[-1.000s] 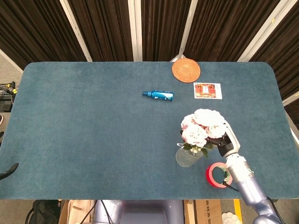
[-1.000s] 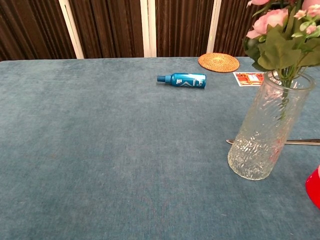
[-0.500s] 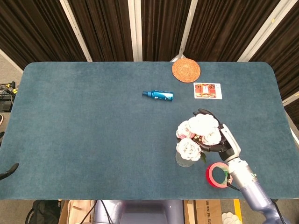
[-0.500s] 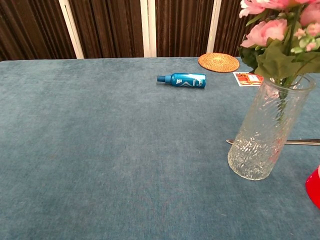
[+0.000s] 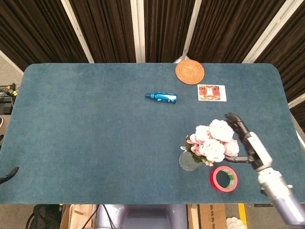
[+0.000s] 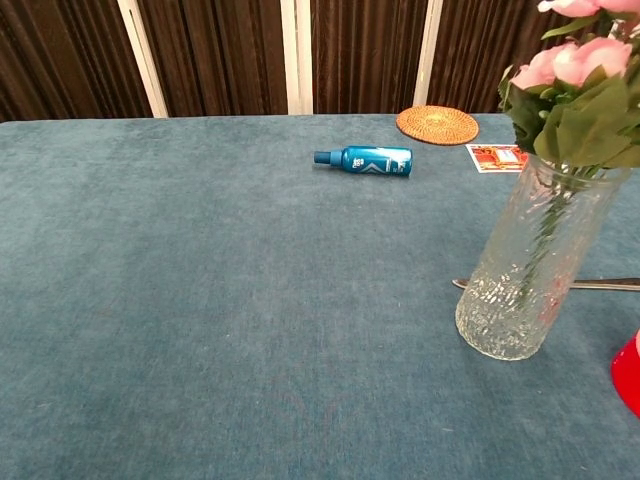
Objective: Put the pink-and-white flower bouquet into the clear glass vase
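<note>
We see the bouquet (image 5: 213,142) standing with its stems down inside the glass vase (image 6: 535,262), toward four o'clock on the table (image 5: 95,143). Our right hand (image 5: 246,140) hovers just beside the blooms at their three o'clock, fingers spread and holding nothing.

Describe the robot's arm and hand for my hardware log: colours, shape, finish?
The right arm shows, in the head view. Its hand has black fingers and a white back. Behind it comes a white wrist segment, then a rounded, silvery-grey forearm with a smooth finish. No cables or markings are visible. The left arm is out of view except for a black fingertip at the left edge.
</note>
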Robot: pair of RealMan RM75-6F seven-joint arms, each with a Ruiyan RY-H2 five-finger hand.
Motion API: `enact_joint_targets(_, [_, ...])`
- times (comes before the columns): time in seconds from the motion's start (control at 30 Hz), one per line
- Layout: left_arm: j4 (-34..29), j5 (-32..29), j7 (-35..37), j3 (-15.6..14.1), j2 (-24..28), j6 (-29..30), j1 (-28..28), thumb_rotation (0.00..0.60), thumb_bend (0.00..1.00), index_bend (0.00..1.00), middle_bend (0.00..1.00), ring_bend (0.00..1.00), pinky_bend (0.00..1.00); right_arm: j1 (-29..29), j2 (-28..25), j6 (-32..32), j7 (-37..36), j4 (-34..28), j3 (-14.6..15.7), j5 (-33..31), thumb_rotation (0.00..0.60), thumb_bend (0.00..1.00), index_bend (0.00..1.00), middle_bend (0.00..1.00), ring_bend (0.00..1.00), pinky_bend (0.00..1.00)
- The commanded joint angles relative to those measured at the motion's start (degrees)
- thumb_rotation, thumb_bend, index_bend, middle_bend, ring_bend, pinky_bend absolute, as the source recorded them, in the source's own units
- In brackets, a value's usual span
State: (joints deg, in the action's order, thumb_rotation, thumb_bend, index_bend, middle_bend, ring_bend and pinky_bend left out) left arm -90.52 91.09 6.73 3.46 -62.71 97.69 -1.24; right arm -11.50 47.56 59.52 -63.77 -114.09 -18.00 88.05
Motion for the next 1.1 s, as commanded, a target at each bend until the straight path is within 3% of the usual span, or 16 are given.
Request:
enact_joint_targets(0.03, [0.0,0.0,0.8,0.0,0.2,0.3,-0.1,0.6,0.22,0.12,0.0,0.0,0.05,3.6,-6.4,4.5,-0.5,6.3,3.9,6.5,0.6,0.04,0.01,0.07,0.05,0.0])
enact_joint_targets(0.17, [0.1,0.0,2.0,0.2,0.2,0.6,-0.2,0.6,0.22,0.12,0.0,0.0,0.05,7.3,-11.4,11.0,-2.9,14.2,7.4,11.0,0.6,0.04,0.03,0.07,0.07,0.0])
enact_joint_targets(0.27, [0.1,-0.1,1.3,0.1,0.2,0.3,-0.1,0.6,0.22,0.12,0.0,0.0,0.05,9.7,-11.5,15.4,3.4,17.3,7.6,8.4,0.6,0.04,0.03,0.07,0.07,0.0])
enact_joint_targets(0.33, [0.0,0.0,1.2,0.1,0.1,0.3,-0.1,0.6,0.22,0.12,0.0,0.0,0.05,10.9,-10.6,16.9,11.9,17.4,7.3,5.2,0.6,0.04,0.03,0.07,0.07,0.0])
enact_joint_targets(0.4, [0.0,0.2,1.0,0.0,0.1,0.5,-0.2,0.6,0.22,0.12,0.0,0.0,0.05,11.9,-8.0,19.8,26.0,16.8,6.9,2.6,0.6,0.04,0.04,0.07,0.07,0.0])
enact_joint_targets(0.5, [0.0,0.3,1.0,-0.1,0.2,0.5,-0.2,0.6,0.22,0.12,0.0,0.0,0.05,12.8,-2.9,24.9,41.5,16.8,7.1,3.1,0.6,0.04,0.05,0.07,0.07,0.0])
enact_joint_targets(0.7, [0.3,-0.1,0.9,0.0,0.5,0.2,-0.2,0.6,0.22,0.12,0.0,0.0,0.04,14.1,5.9,31.6,62.0,17.4,8.8,6.7,0.6,0.04,0.12,0.07,0.06,0.0])
enact_joint_targets(0.9, [0.3,-0.2,0.9,-0.1,0.7,0.0,-0.2,0.6,0.22,0.12,0.0,0.0,0.04,14.2,11.0,32.2,69.1,18.6,11.8,10.1,0.6,0.04,0.14,0.07,0.04,0.0])
enact_joint_targets(1.1, [-0.1,-1.2,0.6,0.0,1.0,-0.6,-0.3,0.6,0.21,0.12,0.0,0.0,0.04,13.9,12.3,30.2,71.6,18.9,12.4,7.6,0.6,0.04,0.14,0.07,0.04,0.0])
